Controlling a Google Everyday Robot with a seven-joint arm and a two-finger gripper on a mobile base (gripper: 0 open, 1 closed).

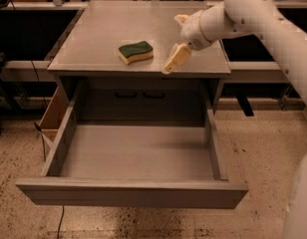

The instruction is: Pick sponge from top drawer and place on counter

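The sponge (136, 52), dark green on top with a pale yellow base, lies flat on the grey counter (98, 29), near its front edge and left of centre. My gripper (174, 44) hovers over the counter just to the right of the sponge, apart from it. It is open and empty, with one cream finger (176, 59) near the counter's front edge and the other further back. The top drawer (133, 193) is pulled fully out below the counter, and nothing shows inside it.
My white arm (253, 14) reaches in from the right across the counter's right side. A brown box (55, 114) stands left of the drawer. Dark shelving and rails run behind and beside the cabinet. The floor is speckled.
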